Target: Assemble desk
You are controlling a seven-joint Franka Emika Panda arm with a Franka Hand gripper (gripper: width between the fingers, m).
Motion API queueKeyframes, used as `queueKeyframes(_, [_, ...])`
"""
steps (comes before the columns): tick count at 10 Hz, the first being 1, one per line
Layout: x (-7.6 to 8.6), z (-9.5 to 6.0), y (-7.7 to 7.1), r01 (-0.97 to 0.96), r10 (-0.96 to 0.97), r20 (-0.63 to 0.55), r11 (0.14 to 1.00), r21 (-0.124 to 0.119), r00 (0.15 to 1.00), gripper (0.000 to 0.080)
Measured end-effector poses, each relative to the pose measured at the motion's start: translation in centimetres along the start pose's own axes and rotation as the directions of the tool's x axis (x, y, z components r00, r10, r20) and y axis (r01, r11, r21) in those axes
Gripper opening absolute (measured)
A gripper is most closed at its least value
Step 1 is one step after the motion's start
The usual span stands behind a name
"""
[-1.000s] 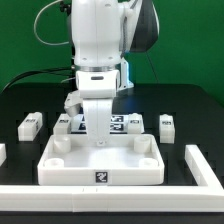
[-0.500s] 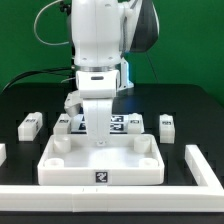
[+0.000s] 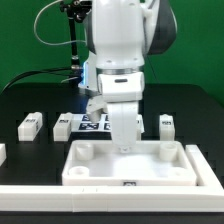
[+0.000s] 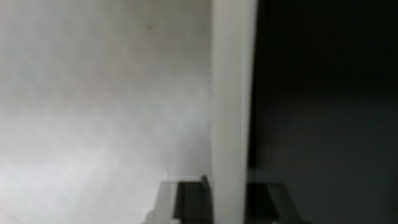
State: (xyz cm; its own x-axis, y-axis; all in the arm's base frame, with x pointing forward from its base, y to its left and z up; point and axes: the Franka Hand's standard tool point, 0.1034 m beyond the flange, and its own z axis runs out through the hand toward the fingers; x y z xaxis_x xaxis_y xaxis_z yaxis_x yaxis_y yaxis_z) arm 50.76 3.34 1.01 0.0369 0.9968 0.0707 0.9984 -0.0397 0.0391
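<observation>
The white desk tabletop (image 3: 128, 165) lies socket side up at the front of the black table, its round corner sockets showing. My gripper (image 3: 122, 148) stands at the middle of its far rim, shut on that rim. In the wrist view the rim wall (image 4: 231, 90) runs straight between my two dark fingers, with the gripper (image 4: 231, 200) closed around it and the tabletop's floor (image 4: 98, 100) on one side. White tagged legs lie behind: one (image 3: 31, 124), a second (image 3: 62, 127), and a third (image 3: 166, 124). The arm may hide more.
The marker board (image 3: 95, 122) lies behind the tabletop, partly hidden by my arm. White border rails run along the front (image 3: 40, 197) and at the exterior view's right (image 3: 212, 162). Black table surface (image 4: 329, 100) lies beyond the rim.
The tabletop has slid toward the exterior view's right, held by its far rim, and my arm has moved right with it. The legs have not moved.
</observation>
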Motion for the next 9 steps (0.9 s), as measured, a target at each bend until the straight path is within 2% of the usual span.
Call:
queueKeyframes(2, [0.12, 0.02, 0.77, -0.016, 0.016, -0.001, 1.000, -0.008, 1.000, 0.0054])
queueKeyframes(7, [0.04, 0.10, 0.83, -0.014, 0.014, -0.002, 1.000, -0.016, 1.000, 0.0054])
queueKeyframes(8, [0.03, 0.10, 0.84, -0.014, 0.014, -0.001, 1.000, -0.016, 1.000, 0.0226])
queueKeyframes(9, [0.02, 0.10, 0.84, -0.014, 0.014, -0.001, 1.000, -0.016, 1.000, 0.0362])
